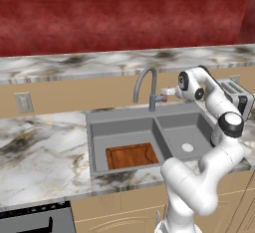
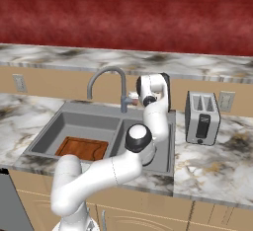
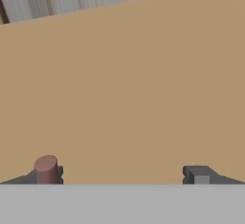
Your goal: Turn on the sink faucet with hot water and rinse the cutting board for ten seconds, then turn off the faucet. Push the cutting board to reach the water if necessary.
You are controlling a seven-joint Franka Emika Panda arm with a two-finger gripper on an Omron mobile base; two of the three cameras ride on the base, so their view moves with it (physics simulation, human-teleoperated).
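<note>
The grey gooseneck sink faucet [image 1: 145, 80] [image 2: 105, 73] stands behind the sink [image 1: 98, 127] [image 2: 53, 126], and no water runs from its spout. Its small side lever [image 1: 160, 97] [image 2: 128, 99] points right. My gripper [image 1: 168, 92] [image 2: 134, 96] [image 3: 122, 175] is right at that lever, open, jaws wide apart. In the hand view the lever's reddish tip [image 3: 46, 169] sits against the left fingertip, with the right fingertip [image 3: 196, 174] far off it. The reddish-brown cutting board [image 1: 130, 155] [image 2: 82, 148] lies flat in the left basin, near its front wall, away from under the spout.
A silver toaster [image 1: 238, 93] [image 2: 201, 110] stands on the marble counter [image 1: 40, 142] right of the sink. The tan backsplash [image 3: 124, 84] is close in front of the hand. A wall outlet [image 1: 23, 102] is at far left. The right basin holds a round drain [image 1: 187, 147].
</note>
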